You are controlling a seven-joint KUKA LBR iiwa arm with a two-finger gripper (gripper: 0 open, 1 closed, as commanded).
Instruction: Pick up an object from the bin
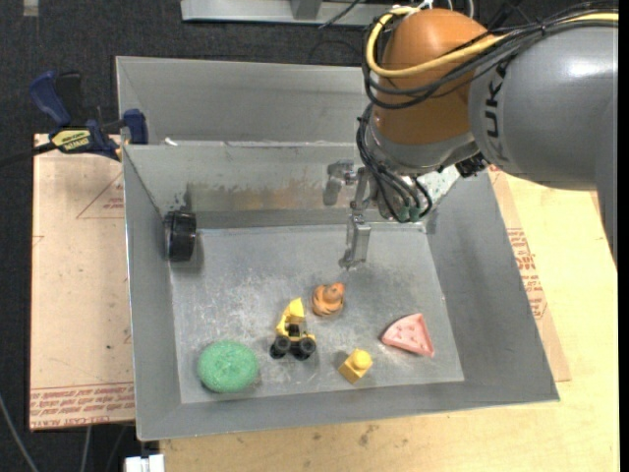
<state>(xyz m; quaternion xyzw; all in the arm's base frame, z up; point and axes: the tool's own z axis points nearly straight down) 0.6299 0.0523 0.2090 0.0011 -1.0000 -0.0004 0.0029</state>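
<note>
The end effector (351, 258) hung low inside the grey metal bin (257, 268), toward the back and a little right of the middle. Its two fingers were apart, with nothing between them, and the tip stood just above the bin floor. Above it sat the orange wrist cover, ringed with cables, and the grey arm ran off to the right.

Nearest to the tip lay a small orange knob-shaped piece (329, 300), just in front of it and slightly to the left, apart from the end effector. Beyond that, nearer the front, stood a yellow and black toy vehicle (292, 333), close beside the orange piece. A small yellow block (356, 364) lay to the right of the toy, near the front wall. A pink wedge (408, 335), shaped like a slice, rested toward the right side of the floor. A round green pad (228, 367) sat in the front left corner. Well apart from all these, a black wheel-like thing (180, 236) leaned against the left wall at the back.
</note>
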